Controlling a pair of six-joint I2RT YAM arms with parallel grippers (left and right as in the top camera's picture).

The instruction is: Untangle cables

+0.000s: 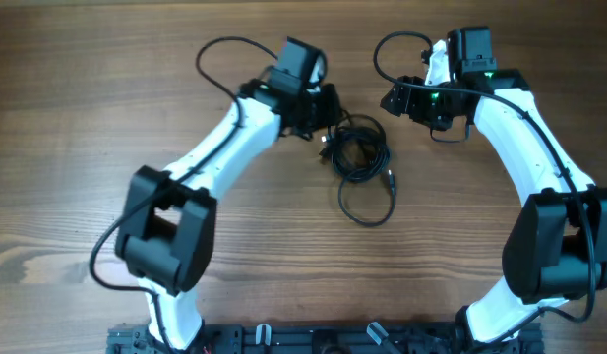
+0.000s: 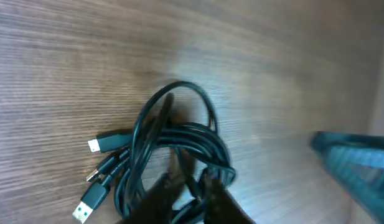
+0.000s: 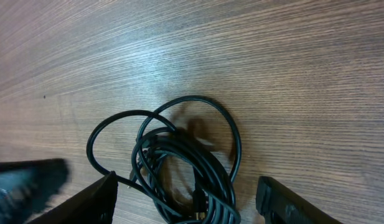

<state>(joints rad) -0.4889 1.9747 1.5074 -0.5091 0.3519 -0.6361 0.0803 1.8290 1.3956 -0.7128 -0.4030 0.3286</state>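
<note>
The left gripper (image 1: 321, 116) sits at the left side of the bundle of thin black cords (image 1: 360, 152), which lies on the brown wood-grain counter (image 1: 87, 118) nearer its far edge than its near one, about midway between the left and right edges. In the left wrist view its dark fingers (image 2: 224, 202) stand close together low in the frame. The picture is smeared, so whether they pinch or straddle a cord at all cannot be told.

The main risk is that a pull from this side drags the whole knot along the counter instead of freeing one cord, because the coils overlap tightly. The small plug ends (image 2: 99, 144) that fan out toward the left could also snag in a loop. One slack loop trails toward the near edge and may tighten if it is tugged the wrong way.

The right gripper (image 1: 409, 98) hangs just right of the bundle, apart from it and empty. Its two fingers (image 3: 92, 202) are spread wide and frame the coils from above. A blind descent could catch several strands at once — or meet the other arm.
</note>
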